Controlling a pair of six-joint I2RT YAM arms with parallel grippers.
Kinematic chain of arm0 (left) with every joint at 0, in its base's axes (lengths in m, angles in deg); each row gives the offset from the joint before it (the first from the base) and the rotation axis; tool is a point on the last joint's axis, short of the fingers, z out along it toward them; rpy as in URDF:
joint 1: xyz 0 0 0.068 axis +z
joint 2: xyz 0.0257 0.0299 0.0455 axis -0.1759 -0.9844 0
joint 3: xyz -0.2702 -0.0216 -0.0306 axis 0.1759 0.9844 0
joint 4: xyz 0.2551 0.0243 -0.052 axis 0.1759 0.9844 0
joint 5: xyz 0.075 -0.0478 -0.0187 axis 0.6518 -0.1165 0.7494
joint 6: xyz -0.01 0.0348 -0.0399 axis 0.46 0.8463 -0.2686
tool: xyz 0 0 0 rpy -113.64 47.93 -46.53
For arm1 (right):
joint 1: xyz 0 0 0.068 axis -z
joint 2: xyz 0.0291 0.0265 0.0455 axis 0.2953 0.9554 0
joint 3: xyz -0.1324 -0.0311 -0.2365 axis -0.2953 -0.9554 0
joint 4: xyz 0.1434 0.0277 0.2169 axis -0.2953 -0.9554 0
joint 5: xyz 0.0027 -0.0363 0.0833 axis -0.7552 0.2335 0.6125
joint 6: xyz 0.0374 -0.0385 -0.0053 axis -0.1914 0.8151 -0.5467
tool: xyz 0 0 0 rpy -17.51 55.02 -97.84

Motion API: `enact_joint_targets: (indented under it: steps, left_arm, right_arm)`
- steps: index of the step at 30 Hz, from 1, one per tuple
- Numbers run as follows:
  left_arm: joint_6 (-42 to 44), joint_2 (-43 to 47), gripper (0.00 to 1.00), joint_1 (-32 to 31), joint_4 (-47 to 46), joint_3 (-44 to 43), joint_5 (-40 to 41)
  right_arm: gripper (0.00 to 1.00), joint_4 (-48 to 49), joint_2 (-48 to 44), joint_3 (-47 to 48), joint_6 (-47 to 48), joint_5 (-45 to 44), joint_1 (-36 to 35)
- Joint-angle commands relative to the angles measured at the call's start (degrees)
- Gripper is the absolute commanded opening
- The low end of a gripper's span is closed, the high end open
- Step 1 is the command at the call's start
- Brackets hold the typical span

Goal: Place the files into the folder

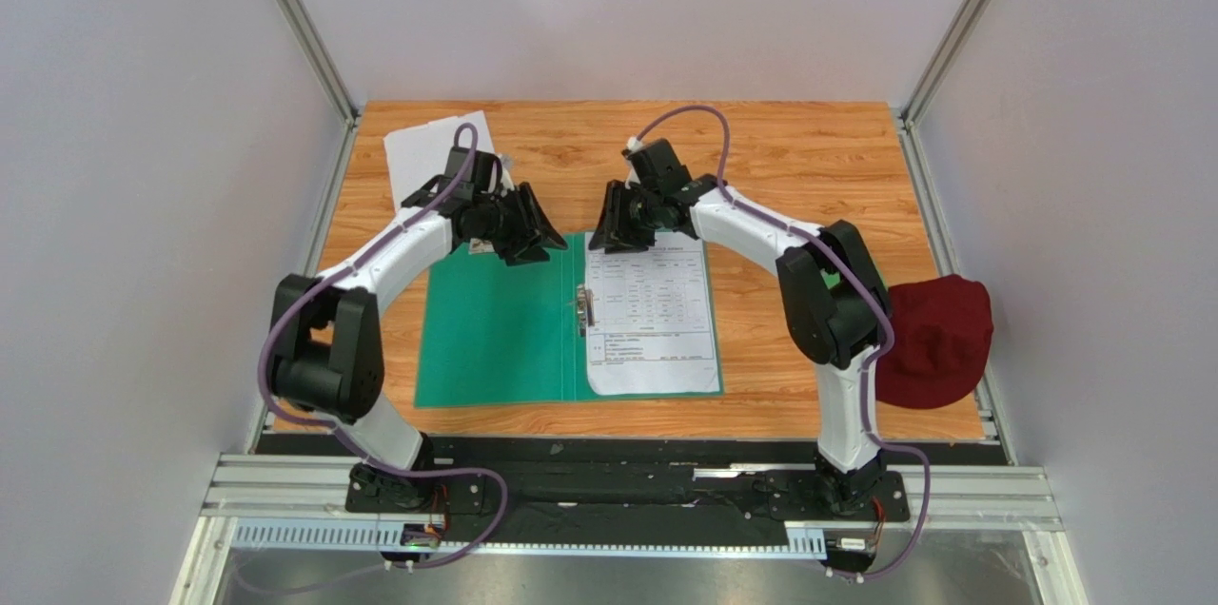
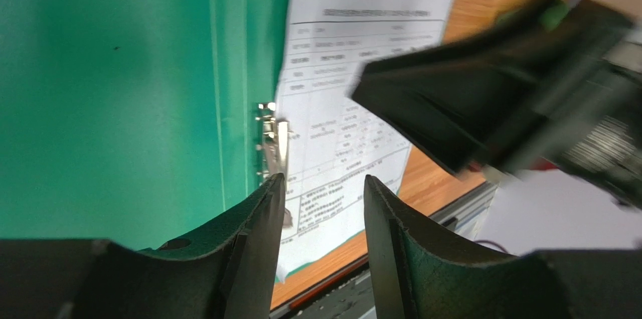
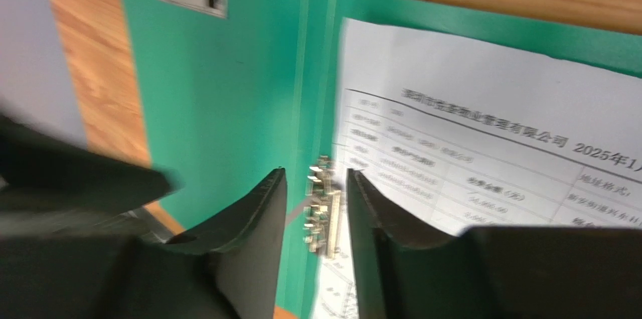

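The teal-green folder [image 1: 493,334] lies open flat on the table, its metal clip [image 1: 583,308] at the spine. A printed sheet of the files [image 1: 651,313] rests on the folder's right half. Another white sheet [image 1: 429,149] lies at the back left of the table, partly under the left arm. My left gripper [image 1: 518,243] hovers above the folder's far left edge, open, nothing between its fingers [image 2: 260,214]. My right gripper [image 1: 618,237] hangs over the far end of the spine, open and empty; in its wrist view the clip [image 3: 322,206] shows below the gap.
A dark red cap [image 1: 937,334] sits at the table's right edge. Bare wooden tabletop [image 1: 801,163] extends behind and right of the folder. White walls and metal frame posts enclose the table.
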Motion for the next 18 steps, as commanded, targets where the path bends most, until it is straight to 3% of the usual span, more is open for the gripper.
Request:
enact_joint_targets:
  steps: [1,3,7,11,15,18]
  left_arm:
    - [-5.7,-4.3,0.51,0.1,2.3,-2.1,0.8]
    - [-6.0,-4.6,0.51,0.1,4.4,-3.9,2.7]
    - [-3.2,-3.4,0.51,0.2,10.1,-6.0,5.3]
    - [-1.8,-0.8,0.52,0.5,12.1,-4.5,5.9]
    - [0.8,-1.0,0.51,0.8,14.6,-5.5,4.1]
    - [1.4,-0.1,0.51,1.1,14.4,-5.4,3.8]
  right_arm:
    - [0.49,-9.4,-6.0,5.7,-7.8,-1.4,-1.2]
    - [0.57,-9.5,-8.1,4.2,-11.6,-1.1,-1.6]
    - [0.58,-7.3,-9.9,-0.6,-23.1,4.0,-1.6]
    - [0.54,2.0,-11.5,-7.3,-33.2,5.4,-2.3]
    - [0.34,3.0,-10.8,-8.6,-39.6,4.7,-2.9]
    - [0.35,3.5,-9.0,-8.2,-41.8,5.1,-3.7]
